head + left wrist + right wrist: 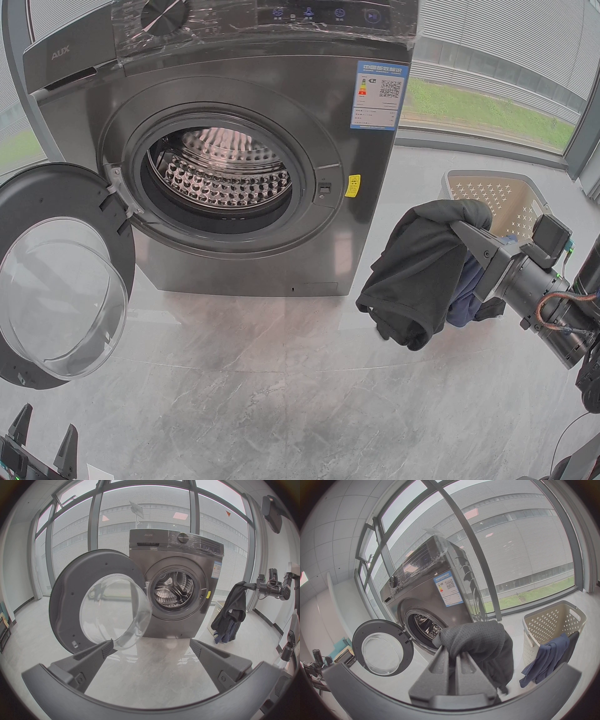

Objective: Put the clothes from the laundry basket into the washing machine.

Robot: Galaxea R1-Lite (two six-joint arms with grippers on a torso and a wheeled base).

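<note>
A piece of clothing hangs from our right gripper (461, 229). Its two fingers are squeezed tight together on a fold of a black piece of clothing (417, 275). In the right wrist view we see the fingers (465, 670) side by side with almost no gap, and the black cloth bunched over their tips. The black piece hangs down in the air above the floor (262, 387). It is to the right of the washing machine (350, 206) and in front of the laundry basket (494, 180).

A blue piece of clothing (465, 299) hangs over the rim of the basket. The gripper does not have hold of it.

The basket is pale with little cross holes in its sides. It stands on the floor by the window (500, 94), near the right side of the machine.

The round door (62, 300) of the machine is swung wide open to the left. We can see right into the shiny metal drum (225, 169), and we see no clothes in the part that shows.

Our left gripper (44, 434) is low down on the left, near the open door. Its two fingers are spread wide apart and hold nothing.
</note>
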